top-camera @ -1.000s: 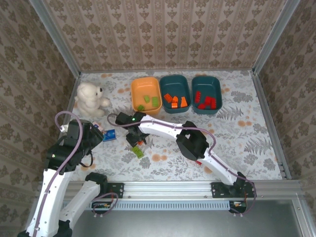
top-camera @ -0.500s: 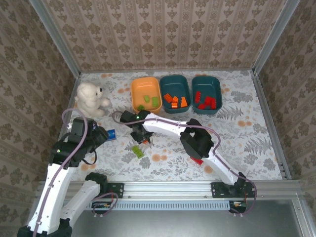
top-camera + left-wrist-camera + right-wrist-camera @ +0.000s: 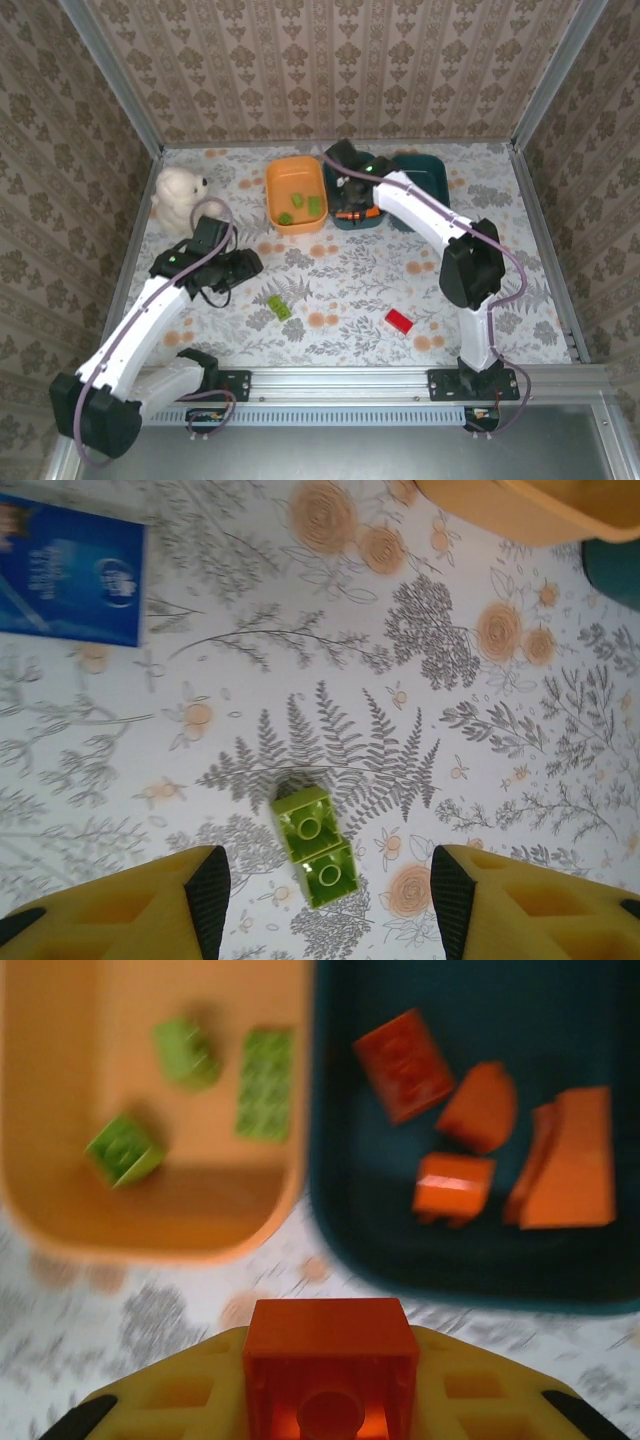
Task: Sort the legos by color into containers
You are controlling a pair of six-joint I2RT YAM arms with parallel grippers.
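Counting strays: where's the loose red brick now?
In the top view the red brick lies on the near table, right of centre, beside the right arm and right of the lime green brick.

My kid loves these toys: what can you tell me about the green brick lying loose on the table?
The lime green lego brick is glossy plastic, oblong, with its hollow underside facing up. It lies flat and alone on the floral table cover. The open left hand is aimed at it without touching it.
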